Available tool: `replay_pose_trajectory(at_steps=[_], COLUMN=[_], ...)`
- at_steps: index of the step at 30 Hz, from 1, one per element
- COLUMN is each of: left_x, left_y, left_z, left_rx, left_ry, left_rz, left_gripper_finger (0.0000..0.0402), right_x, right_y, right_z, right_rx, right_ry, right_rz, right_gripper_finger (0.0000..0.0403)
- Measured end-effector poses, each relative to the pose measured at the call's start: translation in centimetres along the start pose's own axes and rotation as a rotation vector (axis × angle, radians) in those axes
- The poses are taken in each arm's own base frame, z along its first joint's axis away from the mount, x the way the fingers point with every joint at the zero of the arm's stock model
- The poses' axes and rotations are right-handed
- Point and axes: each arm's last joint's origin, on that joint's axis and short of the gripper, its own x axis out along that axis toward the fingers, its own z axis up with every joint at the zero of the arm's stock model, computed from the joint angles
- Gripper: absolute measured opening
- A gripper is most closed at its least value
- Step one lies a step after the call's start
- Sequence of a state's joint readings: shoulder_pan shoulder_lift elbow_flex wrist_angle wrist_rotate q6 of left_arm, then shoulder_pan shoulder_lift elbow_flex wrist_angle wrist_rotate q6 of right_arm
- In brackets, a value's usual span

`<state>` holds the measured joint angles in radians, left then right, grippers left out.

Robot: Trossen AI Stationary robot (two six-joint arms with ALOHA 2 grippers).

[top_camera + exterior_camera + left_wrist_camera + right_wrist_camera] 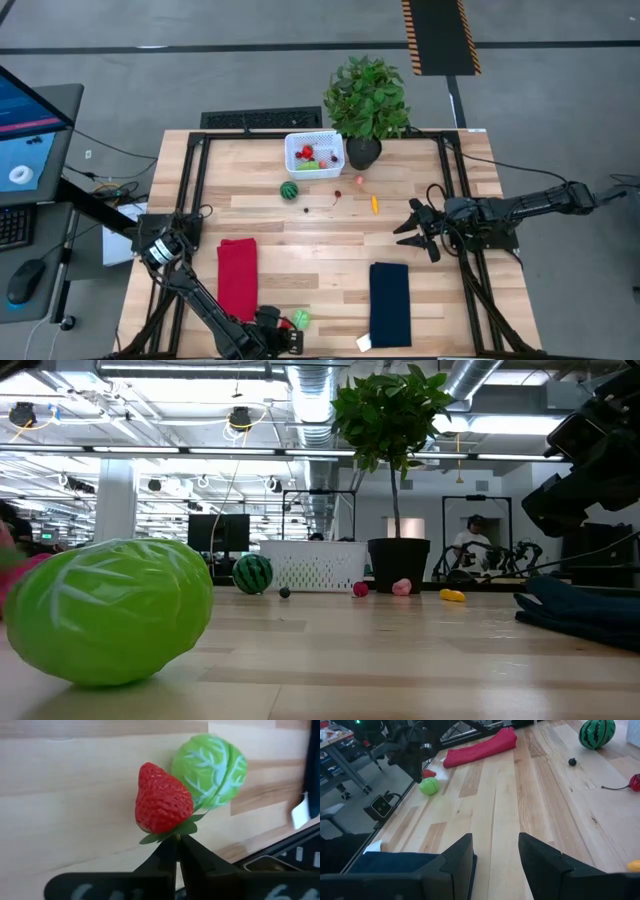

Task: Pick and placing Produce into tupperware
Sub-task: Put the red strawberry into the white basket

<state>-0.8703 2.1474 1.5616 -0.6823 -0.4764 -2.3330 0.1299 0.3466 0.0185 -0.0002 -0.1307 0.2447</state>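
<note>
Hidden / cropped / unclear bits

High view: left pincer [283,335] partly cut by the bottom edge, its grip not readable there; contents of white perforated plastic basket [314,152] too small to name. Low view: big green lettuce-like toy ball [110,610] blurred, fills the near left; right arm cropped at the right edge; small dark ball [285,593] on the wooden bench [400,650] unidentifiable.

A red cloth [237,277] and a dark blue cloth [390,303] lie well apart on the wooden worktop [320,240]; a potted plant [367,100] stands at its far edge.
</note>
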Motion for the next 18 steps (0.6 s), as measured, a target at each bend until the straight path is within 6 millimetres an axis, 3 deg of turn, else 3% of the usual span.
replay_pose_trajectory(at_steps=[7,18], left_x=[-2.1,-3.3], left_y=[-1.0,-3.1], left_z=[1.4,6.3], left_rx=[0.043,0.149], left_ry=[-0.043,-0.171], left_rz=[-0.023,0.061], left_gripper_finger=[0.0000,0.0000], right_x=[0.0,0.0], right_y=[0.0,0.0], right_z=[0.0,0.0], right_rx=[0.000,0.000], right_ry=[0.000,0.000], right_rz=[0.000,0.000], right_gripper_finger=[0.0182,0.0182])
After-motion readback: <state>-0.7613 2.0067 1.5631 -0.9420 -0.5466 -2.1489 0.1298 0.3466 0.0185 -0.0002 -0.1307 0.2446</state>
